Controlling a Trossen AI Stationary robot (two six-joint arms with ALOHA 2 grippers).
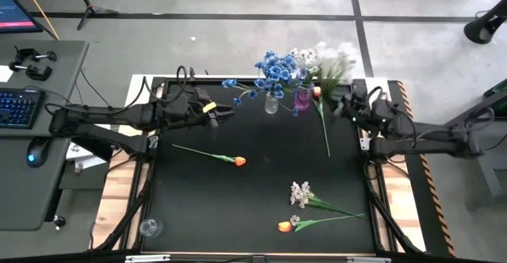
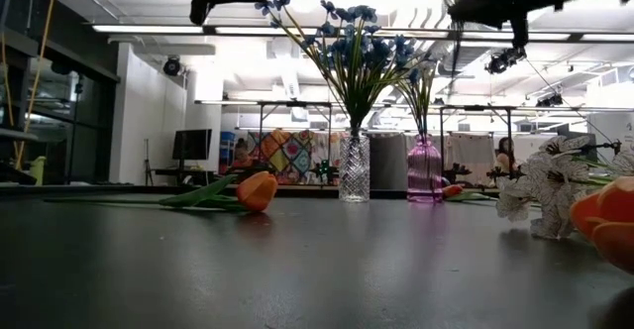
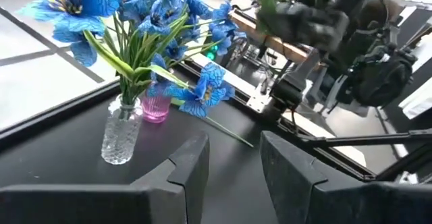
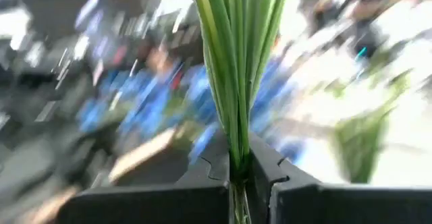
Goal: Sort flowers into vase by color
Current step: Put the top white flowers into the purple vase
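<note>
Clamped on a light, springy white spray's (image 1: pixel 337 57) bunched stems, the right gripper (image 4: pixel 237 173) hovers above the pink vase (image 1: pixel 303 98), while the left gripper (image 3: pixel 233 177) hangs empty with fingers apart beside it

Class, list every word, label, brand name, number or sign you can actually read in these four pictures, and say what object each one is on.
None can be read.
Monitor at the desk: red and dark patches on screen, too small to read.
Keyboard: blue-lit keys, legends too small.
Yellow tag on the left arm: no legible print.
Clear vase and pink vase: no labels show.
</note>
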